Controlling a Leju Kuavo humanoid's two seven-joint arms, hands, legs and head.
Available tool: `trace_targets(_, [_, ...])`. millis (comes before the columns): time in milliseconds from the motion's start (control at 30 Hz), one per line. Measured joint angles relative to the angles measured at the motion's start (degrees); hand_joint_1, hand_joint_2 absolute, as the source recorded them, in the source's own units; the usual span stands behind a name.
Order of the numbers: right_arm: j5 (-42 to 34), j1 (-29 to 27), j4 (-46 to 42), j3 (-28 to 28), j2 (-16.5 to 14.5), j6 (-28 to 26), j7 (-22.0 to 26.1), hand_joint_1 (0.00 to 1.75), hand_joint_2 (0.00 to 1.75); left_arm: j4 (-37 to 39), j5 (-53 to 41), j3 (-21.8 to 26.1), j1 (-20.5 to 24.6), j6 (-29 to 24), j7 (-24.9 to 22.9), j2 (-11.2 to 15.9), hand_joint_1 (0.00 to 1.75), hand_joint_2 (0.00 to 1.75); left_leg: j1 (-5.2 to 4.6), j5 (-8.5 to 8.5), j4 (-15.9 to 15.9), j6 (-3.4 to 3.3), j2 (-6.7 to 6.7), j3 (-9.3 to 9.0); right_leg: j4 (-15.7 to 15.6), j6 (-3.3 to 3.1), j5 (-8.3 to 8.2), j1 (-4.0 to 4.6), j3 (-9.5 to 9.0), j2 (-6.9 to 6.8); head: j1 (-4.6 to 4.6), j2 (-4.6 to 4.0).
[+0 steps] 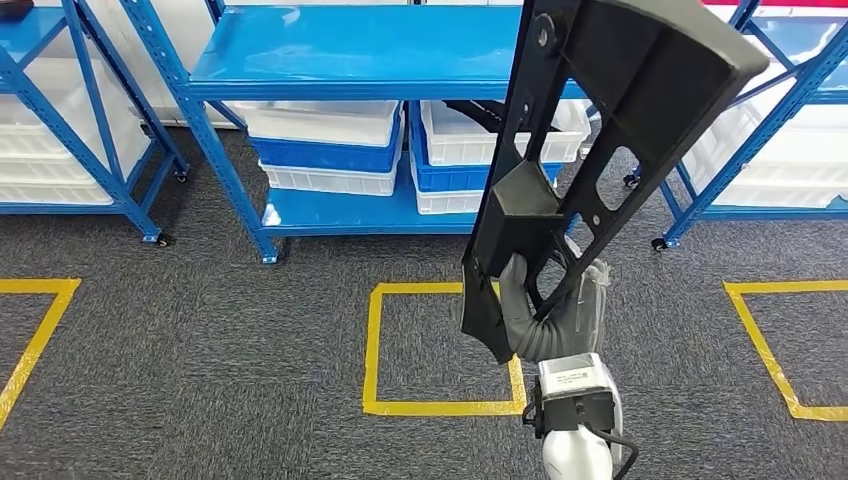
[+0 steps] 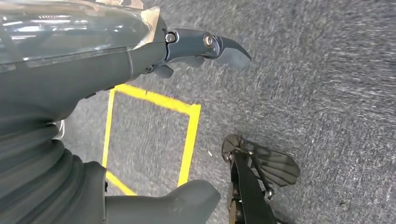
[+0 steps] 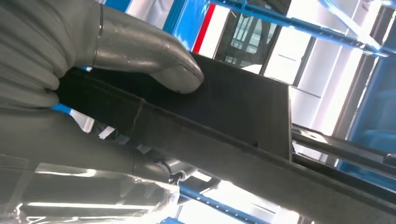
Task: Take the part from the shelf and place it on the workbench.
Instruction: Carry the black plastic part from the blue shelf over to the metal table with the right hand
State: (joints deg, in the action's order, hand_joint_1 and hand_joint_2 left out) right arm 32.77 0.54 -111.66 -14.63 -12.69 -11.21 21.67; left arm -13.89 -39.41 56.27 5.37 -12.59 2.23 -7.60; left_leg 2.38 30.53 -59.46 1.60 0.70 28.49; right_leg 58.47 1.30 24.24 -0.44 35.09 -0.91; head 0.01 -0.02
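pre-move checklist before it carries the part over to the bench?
1. Part held: ok. The right hand grips the black part near its lower end, thumb pressed on it.
2. Part off the shelf: ok. It stands raised in front of the blue shelf.
3. Grip balance: not ok. Most of the part rises above the hand, tilted, so it may swing.
4. Left hand free: ok. It hangs over the carpet, holding nothing.
5. Workbench location: cannot tell.
6. Floor ahead: ok, carpet with yellow tape squares.
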Motion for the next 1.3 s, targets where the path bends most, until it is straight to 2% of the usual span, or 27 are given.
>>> trace_targets(67, [-0.14,-0.07,0.25,0.02,-0.11,0.02,0.08,1.75,1.75,-0.01,0.14,0.21,-0.01,0.02,0.23,-0.02,0.00,1.75,-0.43,-0.60,0.77,-1.23,-0.12,0.83,0.26,1.09,-0.84,-0.12,0.98,0.20,0.14,0.00])
trace_targets(100, [-0.22,-0.15,0.36,0.04,-0.13,0.02,0.11,1.75,1.75,0.00,0.20,0.31,-0.01,0.05,0.29,-0.04,0.00,1.75,-0.59,-1.31,1.09,-1.98,-0.29,1.52,0.90,1.24,-0.29,-0.14,1.84,0.47,0.13,0.00])
trace_targets(167, [-0.33,-0.27,0.49,0.11,-0.05,0.02,0.21,1.75,1.75,0.01,0.19,0.43,0.01,0.21,0.38,-0.05,0.00,1.75,-0.68,-3.16,1.56,-3.43,-0.71,3.21,4.63,0.64,3.83,0.07,3.83,1.01,0.64,0.00])
trace_targets(233, [-0.38,-0.30,0.53,0.18,-0.01,0.01,0.21,1.75,1.75,0.01,-0.18,0.44,-0.01,0.39,0.42,0.01,0.00,1.75,-1.05,-4.84,1.58,-3.98,-0.86,5.12,11.19,-0.08,8.80,0.18,4.97,1.06,1.11,0.00])
trace_targets(267, [-0.37,-0.31,0.54,0.24,0.00,-0.01,0.15,1.75,1.75,0.01,-0.47,0.45,-0.03,0.44,0.42,0.03,0.00,1.75,-1.23,-5.64,1.57,-4.02,-0.94,6.09,14.13,0.09,9.74,0.13,4.96,1.06,1.11,0.00])
trace_targets(333, [-0.34,-0.33,0.54,0.45,0.00,-0.01,0.04,1.75,1.75,0.02,-1.01,0.44,0.00,0.16,0.42,-0.05,0.00,1.75,-1.33,-7.30,1.54,-3.83,-1.13,8.13,15.69,1.29,8.11,-0.10,2.77,1.05,1.17,0.00])
trace_targets(400, [-0.33,-0.26,0.53,0.65,-0.01,0.03,-0.08,1.75,1.75,0.01,-1.37,0.44,0.10,-0.87,0.50,-0.42,0.00,1.75,-1.30,-8.95,1.46,-3.34,-1.22,9.93,10.31,2.18,6.27,-0.48,-2.79,1.04,1.19,0.00])
trace_targets(467, [-0.38,-0.20,0.49,0.78,-0.02,0.01,-0.09,1.75,1.75,-0.01,-1.54,0.43,0.27,-1.92,0.63,-0.99,0.00,1.75,-1.53,-10.46,1.41,-2.70,-1.17,10.89,1.65,1.82,7.78,-0.43,-9.21,1.14,1.17,0.00])
trace_targets(500, [-0.47,-0.23,0.45,0.88,0.00,-0.10,0.00,1.75,1.75,-0.02,-1.56,0.43,0.38,-2.18,0.67,-1.21,0.00,1.75,-1.64,-11.20,1.48,-2.45,-1.16,11.03,-1.16,1.40,8.69,-0.30,-10.94,1.22,1.12,0.00])
trace_targets(533, [-0.69,-0.34,0.42,1.00,0.04,-0.27,0.15,1.75,1.75,-0.01,-1.57,0.43,0.42,-2.31,0.68,-1.42,0.00,1.75,-1.67,-11.92,1.65,-2.18,-1.15,11.12,-2.52,0.96,9.04,-0.03,-11.42,1.29,1.03,0.00])
trace_targets(567, [-1.03,-0.48,0.41,1.17,0.15,-0.53,0.39,1.75,1.75,0.02,-1.57,0.45,0.42,-2.38,0.71,-1.51,0.00,1.75,-1.52,-12.39,1.82,-1.93,-1.15,11.20,-2.39,0.36,8.66,-0.25,-10.77,1.26,0.87,0.00])
trace_targets(600, [-1.46,-0.59,0.42,1.35,0.30,-0.84,0.69,1.75,1.75,0.05,-1.57,0.46,0.42,-2.36,0.83,-1.58,0.00,1.75,-1.32,-11.84,1.55,-1.72,-1.15,11.51,-2.30,-0.21,8.13,-0.42,-10.25,1.14,0.76,0.00])
trace_targets(633, [-2.00,-0.67,0.44,1.51,0.52,-1.24,1.01,1.75,1.75,0.09,-1.60,0.48,0.37,-2.34,1.10,-1.63,0.00,1.75,-1.13,-9.99,0.53,-1.48,-1.14,11.98,-2.28,-0.90,7.51,-0.61,-9.61,1.02,0.64,0.00])
trace_targets(667, [-2.48,-0.69,0.48,1.68,0.79,-1.72,1.34,1.75,1.75,0.11,-1.66,0.49,0.35,-2.34,1.53,-1.69,0.00,1.75,-0.98,-6.98,-1.53,-1.31,-1.11,12.60,-2.30,-1.61,6.80,-0.81,-8.87,0.91,0.50,0.00])
trace_targets(733, [-3.26,-0.69,0.61,2.04,1.38,-2.63,1.80,1.75,1.75,0.12,-1.98,0.50,0.36,-2.35,2.61,-1.75,0.00,1.75,-0.91,-0.66,-8.65,-0.99,-0.95,14.03,-2.26,-2.50,5.34,-0.45,-7.20,0.76,0.37,0.00])
trace_targets(767, [-3.47,-0.68,0.72,2.26,1.66,-2.96,1.91,1.75,1.75,0.12,-2.18,0.51,0.36,-2.31,3.02,-1.76,0.00,1.75,-0.88,0.54,-12.48,-0.84,-0.87,14.55,-2.23,-2.69,4.62,-0.25,-6.46,0.69,0.34,0.00])
trace_targets(800, [-3.62,-0.69,0.83,2.49,1.93,-3.20,1.96,1.75,1.75,0.12,-2.37,0.51,0.36,-2.22,3.31,-1.75,0.00,1.75,-0.83,0.07,-15.47,-0.75,-0.82,14.70,-2.19,-2.69,3.93,-0.09,-5.68,0.63,0.34,0.00])
trace_targets(833, [-3.68,-0.69,0.92,2.70,2.17,-3.40,1.97,1.75,1.75,0.12,-2.50,0.51,0.37,-2.13,3.53,-1.75,0.00,1.75,-0.76,-1.64,-16.77,-0.72,-0.82,14.12,-2.13,-2.57,3.27,0.01,-4.90,0.61,0.34,0.00])
trace_targets(867, [-3.70,-0.69,0.99,2.90,2.38,-3.60,1.97,1.75,1.75,0.12,-2.65,0.51,0.39,-2.06,3.68,-1.75,0.00,1.75,-0.71,-3.50,-16.00,-0.78,-0.82,12.49,-2.05,-2.37,2.68,0.06,-4.21,0.63,0.32,0.00])
trace_targets(900, [-3.68,-0.69,1.03,3.08,2.57,-3.85,1.96,1.75,1.75,0.12,-2.83,0.51,0.42,-2.01,3.81,-1.76,0.00,1.75,-0.67,-4.56,-13.22,-0.92,-0.79,9.79,-1.95,-2.16,2.17,0.08,-3.57,0.66,0.31,0.00])
trace_targets(967, [-3.60,-0.64,1.03,3.40,2.90,-4.36,1.90,1.75,1.75,0.12,-3.16,0.51,0.54,-1.97,3.96,-1.76,0.00,1.75,-0.81,-3.63,-4.88,-1.36,-0.69,3.40,-1.63,-1.59,1.45,0.34,-2.84,0.64,0.33,0.00])
trace_targets(1033, [-3.49,-0.55,1.02,3.62,3.15,-4.69,1.84,1.75,1.75,0.12,-3.33,0.49,0.68,-1.97,4.01,-1.76,0.00,1.75,-1.16,-1.88,0.00,-1.84,-0.64,0.42,-1.43,-0.78,0.84,0.50,-2.40,0.51,0.35,0.00])
trace_targets(1100, [-3.43,-0.52,1.00,3.77,3.37,-4.85,1.82,1.75,1.75,0.12,-3.36,0.46,0.77,-1.97,4.06,-1.78,0.00,1.75,-1.15,-1.61,1.96,-2.65,-0.78,0.33,-0.94,-0.05,0.57,0.58,-1.41,0.47,0.41,0.00])
trace_targets(1133, [-3.42,-0.53,0.99,3.85,3.47,-4.90,1.82,1.75,1.75,0.12,-3.36,0.45,0.80,-1.97,4.07,-1.79,0.00,1.75,-1.07,-1.81,2.75,-3.25,-0.87,0.47,0.15,0.05,1.22,0.60,-0.53,0.53,0.55,0.00])
trace_targets(1167, [-3.42,-0.54,0.98,3.94,3.60,-4.94,1.82,1.75,1.75,0.12,-3.36,0.45,0.78,-1.97,4.07,-1.80,0.00,1.75,-0.99,-2.17,3.40,-3.80,-0.98,0.75,2.29,-0.02,2.52,0.60,0.68,0.60,0.72,0.00])
trace_targets(1233, [-3.40,-0.61,0.99,4.16,3.86,-5.05,1.78,1.75,1.75,0.12,-3.39,0.46,0.70,-1.97,4.07,-1.80,0.00,1.75,-1.20,-3.12,3.40,-4.42,-1.10,1.78,9.44,-0.29,6.32,0.27,3.59,0.72,0.99,0.00])
trace_targets(1300, [-3.20,-0.73,1.03,4.35,4.13,-5.49,1.63,1.75,1.75,0.13,-3.73,0.46,0.66,-1.91,3.93,-1.80,0.00,1.75,-1.38,-3.87,3.35,-4.40,-1.17,2.71,14.85,-0.02,8.56,-0.06,5.08,0.73,1.05,0.00])
